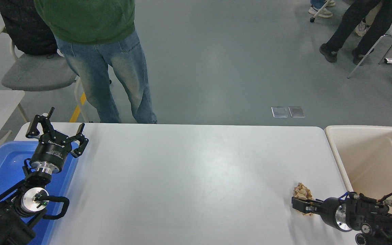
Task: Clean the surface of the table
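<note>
**Paper scrap at the table's right edge**

The right gripper (300, 205) lies low over the table surface (189, 177) at lower right, its fingers reaching left across a crumpled tan paper wad (301, 194); whether they pinch the wad cannot be told. The wad sits near the table's right edge, beside a cream tub (369, 153). At lower left, the left gripper (56, 132) is parked above a blue tray (2, 163), fingers spread wide and holding nothing. Beyond the far edge a person in jeans (107, 78) stands before a grey chair (36, 73).
</note>
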`<state>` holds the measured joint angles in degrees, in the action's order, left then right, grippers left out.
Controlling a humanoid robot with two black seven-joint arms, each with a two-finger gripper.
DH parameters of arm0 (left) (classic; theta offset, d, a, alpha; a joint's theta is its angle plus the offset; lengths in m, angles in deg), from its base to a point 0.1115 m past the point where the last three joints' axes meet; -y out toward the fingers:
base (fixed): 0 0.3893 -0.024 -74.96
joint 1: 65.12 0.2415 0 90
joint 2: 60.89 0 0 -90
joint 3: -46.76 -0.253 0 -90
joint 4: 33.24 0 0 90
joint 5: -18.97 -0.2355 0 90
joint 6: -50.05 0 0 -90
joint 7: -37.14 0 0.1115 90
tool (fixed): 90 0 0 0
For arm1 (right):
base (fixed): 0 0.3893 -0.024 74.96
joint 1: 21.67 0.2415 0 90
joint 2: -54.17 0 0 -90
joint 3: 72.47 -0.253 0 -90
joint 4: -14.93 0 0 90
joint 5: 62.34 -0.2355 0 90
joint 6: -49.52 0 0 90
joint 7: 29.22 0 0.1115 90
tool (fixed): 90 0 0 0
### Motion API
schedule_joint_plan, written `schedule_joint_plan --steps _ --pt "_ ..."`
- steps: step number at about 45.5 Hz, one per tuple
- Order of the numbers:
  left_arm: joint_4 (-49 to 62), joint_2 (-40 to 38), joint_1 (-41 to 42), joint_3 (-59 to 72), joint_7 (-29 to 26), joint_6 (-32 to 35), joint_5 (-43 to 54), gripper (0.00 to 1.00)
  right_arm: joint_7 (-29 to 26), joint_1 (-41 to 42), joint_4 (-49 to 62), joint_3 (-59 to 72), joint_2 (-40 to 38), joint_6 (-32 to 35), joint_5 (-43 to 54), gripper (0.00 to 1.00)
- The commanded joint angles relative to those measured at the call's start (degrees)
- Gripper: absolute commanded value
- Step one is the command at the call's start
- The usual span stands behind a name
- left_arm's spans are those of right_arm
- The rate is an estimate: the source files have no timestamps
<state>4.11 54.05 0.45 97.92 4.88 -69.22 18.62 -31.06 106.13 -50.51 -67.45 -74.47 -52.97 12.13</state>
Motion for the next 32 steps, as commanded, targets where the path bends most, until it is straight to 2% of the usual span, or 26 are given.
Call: schedule_joint_plan --steps 1,4,14,32 --pt "0.0 -0.1 0.0 0.0 0.0 0.0 0.0 0.99 1.8 -0.1 0.1 0.3 0.2 -0.3 0.7 0.22" --pt "0.0 0.0 0.0 0.0 0.0 0.0 0.0 0.99 3.2 0.0 0.1 0.3 0.3 -0.1 0.6 0.00" --pt "0.0 -0.1 0.0 0.0 0.0 0.0 0.0 0.99 4.6 3.3 -0.3 1.8 -0.5 0.4 -0.5 0.00" --pt "0.0 0.0 0.0 0.0 0.0 0.0 0.0 0.99 6.5 8.1 -8.7 1.8 -10.4 3.6 -2.9 0.00"
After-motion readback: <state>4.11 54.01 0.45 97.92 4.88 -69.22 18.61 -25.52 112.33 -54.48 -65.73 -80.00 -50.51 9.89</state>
